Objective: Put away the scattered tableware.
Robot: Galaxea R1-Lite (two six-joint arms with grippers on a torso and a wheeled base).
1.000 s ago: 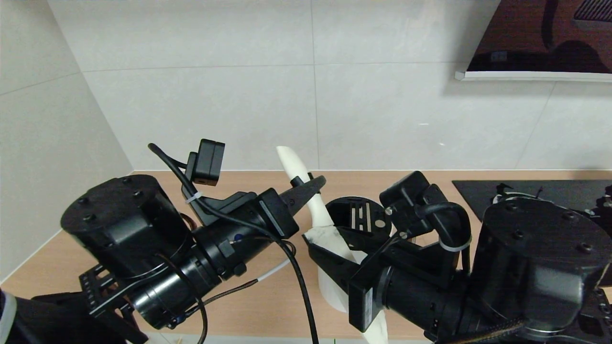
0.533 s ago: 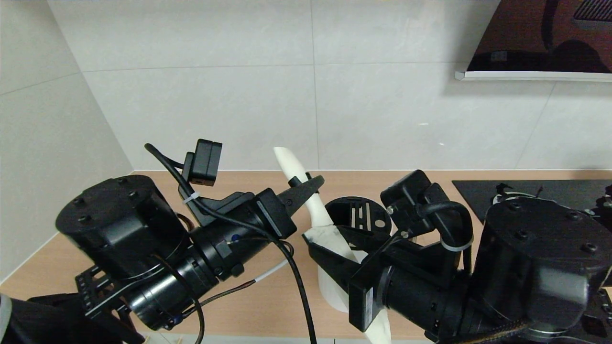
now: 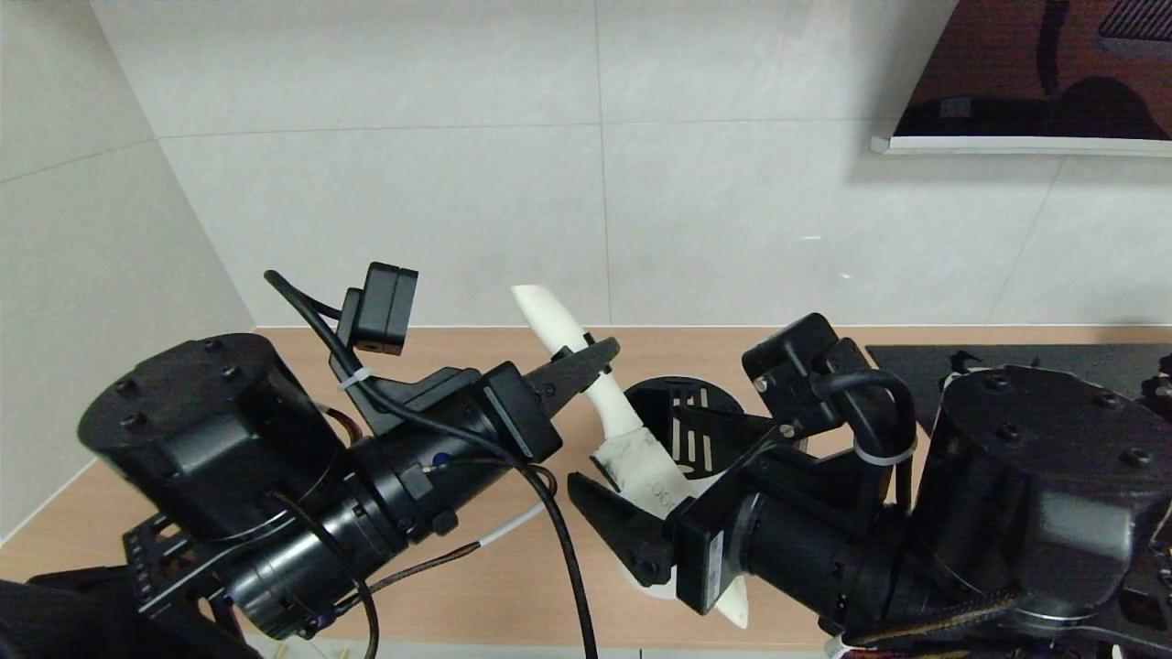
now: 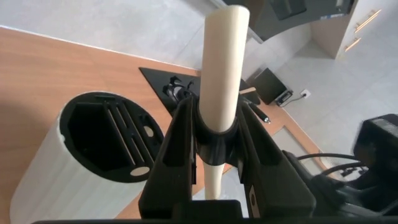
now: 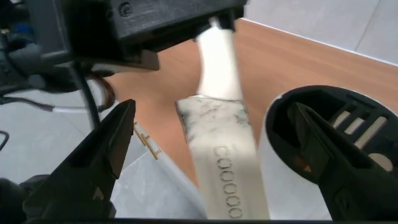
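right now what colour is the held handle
Handle is plain cream; best in left wrist view.

**Cream handle clamped above the holder**

The left gripper [image 4: 216, 118] has its two black fingers [image 4: 180, 134] closed tight on the rounded shaft of a cream utensil [image 4: 224, 56]. The blunt end of the shaft stands well clear of the fingertips. Just beside the gripper sits a white cylindrical holder [image 4: 37, 177] on the light wooden desk [image 4: 50, 62]. Its black insert is divided into compartments by slotted walls, and the compartments in view look dark and hollow. Farther along the desk lies a black mat [image 4: 155, 76] with a small tangle of dark items on it, too small to identify. Past the desk edge is pale tiled floor [image 4: 323, 93].
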